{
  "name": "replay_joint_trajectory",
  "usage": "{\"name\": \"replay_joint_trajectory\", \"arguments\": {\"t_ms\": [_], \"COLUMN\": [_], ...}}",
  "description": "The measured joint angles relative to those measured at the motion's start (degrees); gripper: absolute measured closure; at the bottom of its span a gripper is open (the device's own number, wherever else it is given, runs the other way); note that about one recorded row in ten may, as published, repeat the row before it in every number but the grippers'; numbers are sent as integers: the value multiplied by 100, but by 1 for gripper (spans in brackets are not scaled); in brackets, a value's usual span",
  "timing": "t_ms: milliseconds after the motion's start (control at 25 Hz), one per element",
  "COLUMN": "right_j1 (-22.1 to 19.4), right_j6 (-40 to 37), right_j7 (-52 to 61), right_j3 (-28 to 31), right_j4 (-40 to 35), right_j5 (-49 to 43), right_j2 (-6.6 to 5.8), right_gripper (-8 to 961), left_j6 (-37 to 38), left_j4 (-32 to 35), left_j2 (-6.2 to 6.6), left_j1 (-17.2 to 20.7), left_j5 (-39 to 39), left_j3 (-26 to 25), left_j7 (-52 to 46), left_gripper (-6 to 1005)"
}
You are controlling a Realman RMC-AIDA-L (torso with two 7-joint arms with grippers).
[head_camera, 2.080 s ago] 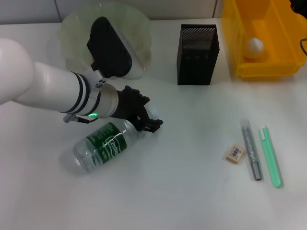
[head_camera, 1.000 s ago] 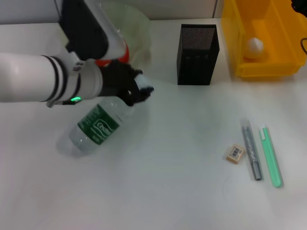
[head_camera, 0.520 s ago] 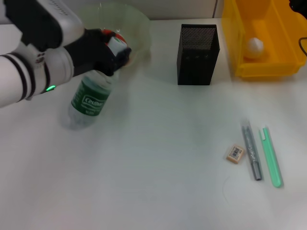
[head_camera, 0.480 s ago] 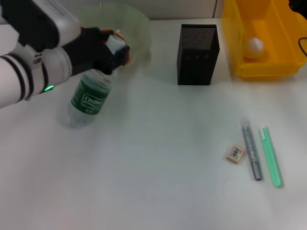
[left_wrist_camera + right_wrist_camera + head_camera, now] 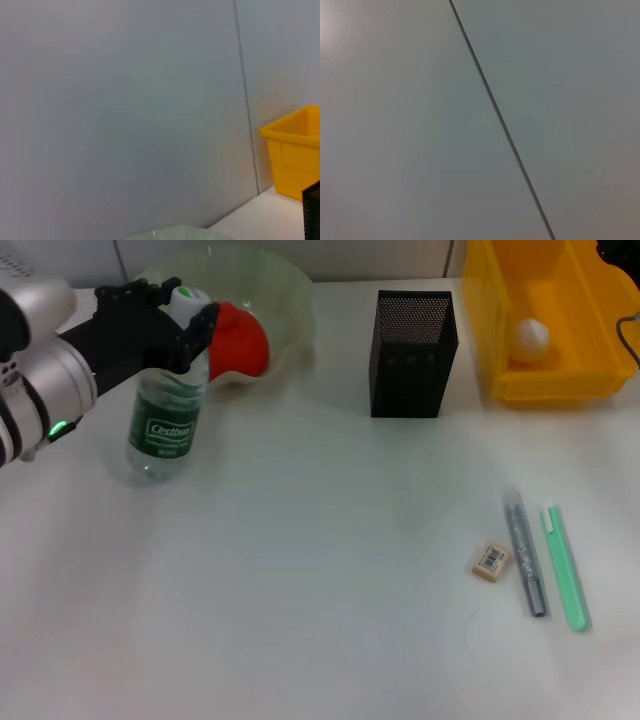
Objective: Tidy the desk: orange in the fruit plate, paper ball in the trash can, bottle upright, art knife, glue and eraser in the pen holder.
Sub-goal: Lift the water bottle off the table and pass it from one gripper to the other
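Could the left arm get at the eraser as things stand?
Probably not yet: the left pincer is shut on the bottle at the far left, while the eraser lies unobstructed across the table.

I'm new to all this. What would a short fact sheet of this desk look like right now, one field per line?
Left claw: shut on the neck of the small clear plastic bottle with the green label, which stands upright
Red-orange round fruit: in the pale-green wavy-rimmed plate
White paper ball: in the yellow plastic bin
Black mesh cup: contents hidden
Beige eraser, grey pen-like tool, green pen-like tool: on the desk
Right claw: not visible
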Motion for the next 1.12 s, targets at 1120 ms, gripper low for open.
{"name": "replay_joint_trajectory", "arguments": {"t_ms": [1120], "right_j1": [68], "right_j6": [8], "right_j7": [0], "right_j3": [-18], "right_j4": [54], "right_j5": [0], "right_j2": [0], "right_gripper": [209], "left_j6": [1826], "left_j4": [-588], "left_j2": [-4], "left_j1": [224], "left_j5": [-1902], "left_j3": [-784], "left_j7": [1412], "left_gripper": [559]}}
